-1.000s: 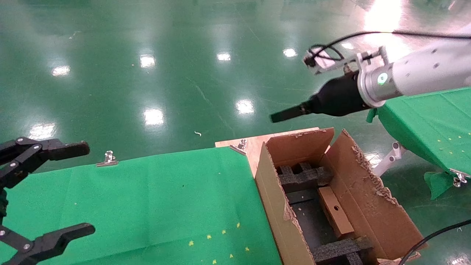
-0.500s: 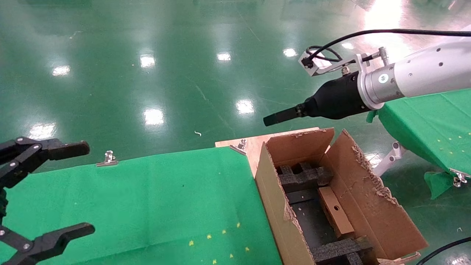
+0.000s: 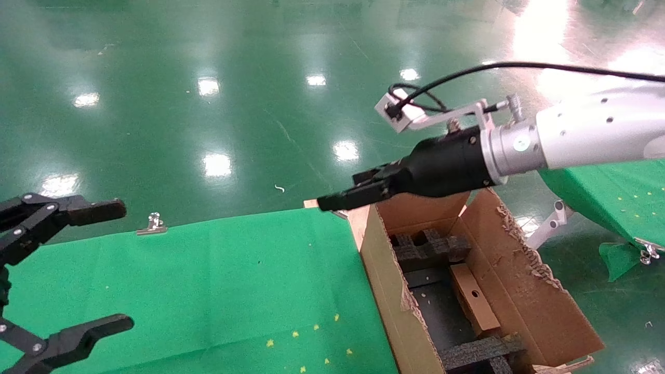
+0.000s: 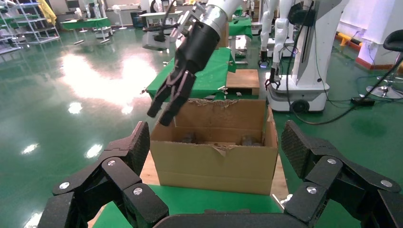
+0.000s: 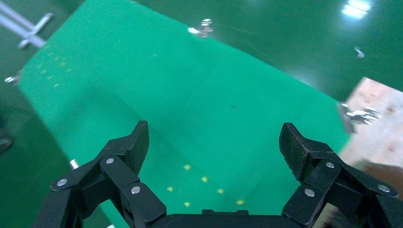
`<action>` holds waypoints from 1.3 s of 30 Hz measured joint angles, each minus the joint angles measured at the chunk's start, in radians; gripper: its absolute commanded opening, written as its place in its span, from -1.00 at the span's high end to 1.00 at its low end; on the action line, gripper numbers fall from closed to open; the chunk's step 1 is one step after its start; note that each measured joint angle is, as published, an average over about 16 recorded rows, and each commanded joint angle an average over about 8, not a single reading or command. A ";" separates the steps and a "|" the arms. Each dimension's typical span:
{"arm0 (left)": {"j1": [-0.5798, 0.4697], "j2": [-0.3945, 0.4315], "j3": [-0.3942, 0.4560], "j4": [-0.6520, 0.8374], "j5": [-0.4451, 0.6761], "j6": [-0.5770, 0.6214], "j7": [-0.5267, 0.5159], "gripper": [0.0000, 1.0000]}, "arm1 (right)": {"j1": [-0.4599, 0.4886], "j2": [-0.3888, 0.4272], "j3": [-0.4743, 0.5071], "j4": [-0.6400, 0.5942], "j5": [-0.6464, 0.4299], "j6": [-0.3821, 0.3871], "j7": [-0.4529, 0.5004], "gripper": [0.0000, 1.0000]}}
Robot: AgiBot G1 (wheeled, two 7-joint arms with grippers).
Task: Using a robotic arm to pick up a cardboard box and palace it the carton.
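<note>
The small brown cardboard box point(image 3: 473, 299), round hole up, lies inside the large carton point(image 3: 524, 291) between black foam inserts point(image 3: 428, 246). My right arm is white with a black wrist. It reaches leftward over the carton's far corner. Its gripper point(image 3: 337, 199) is open and empty above the green table's edge. In the right wrist view the gripper point(image 5: 215, 137) has only green cloth between its fingers. My left gripper point(image 3: 117, 266) is open and empty at the table's left side. In its wrist view the gripper point(image 4: 216, 137) faces the carton point(image 4: 214, 161) and the right gripper point(image 4: 161, 111).
A green cloth point(image 3: 208, 280) covers the table, held by metal clips point(image 3: 153, 224). A wooden board point(image 3: 358, 208) lies under the carton's far side. A second green table point(image 3: 613, 176) stands at the right. Other robots point(image 4: 309, 47) stand behind the carton.
My right arm has swung left and slightly up, from above the floor beyond the carton to over its far corner and the table edge. My left gripper has not moved.
</note>
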 measured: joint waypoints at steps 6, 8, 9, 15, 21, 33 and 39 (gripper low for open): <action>0.000 0.000 0.000 0.000 0.000 0.000 0.000 -1.00 | -0.098 0.007 0.122 0.035 0.050 -0.041 -0.103 -1.00; 0.000 0.000 0.000 0.000 0.000 0.000 0.000 -1.00 | -0.130 0.010 0.162 0.047 0.066 -0.055 -0.137 -1.00; 0.000 0.000 0.000 0.000 0.000 0.000 0.000 -1.00 | -0.146 0.011 0.182 0.053 0.074 -0.062 -0.154 -1.00; 0.000 0.000 0.000 0.000 0.000 0.000 0.000 -1.00 | -0.243 0.018 0.303 0.088 0.124 -0.102 -0.256 -1.00; 0.000 0.000 0.000 0.000 0.000 0.000 0.000 -1.00 | -0.341 0.025 0.425 0.123 0.173 -0.143 -0.358 -1.00; 0.000 0.000 0.001 0.000 0.000 0.000 0.000 -1.00 | -0.536 0.039 0.667 0.194 0.272 -0.225 -0.563 -1.00; 0.000 0.000 0.001 0.000 0.000 0.000 0.000 -1.00 | -0.629 0.046 0.783 0.227 0.319 -0.265 -0.660 -1.00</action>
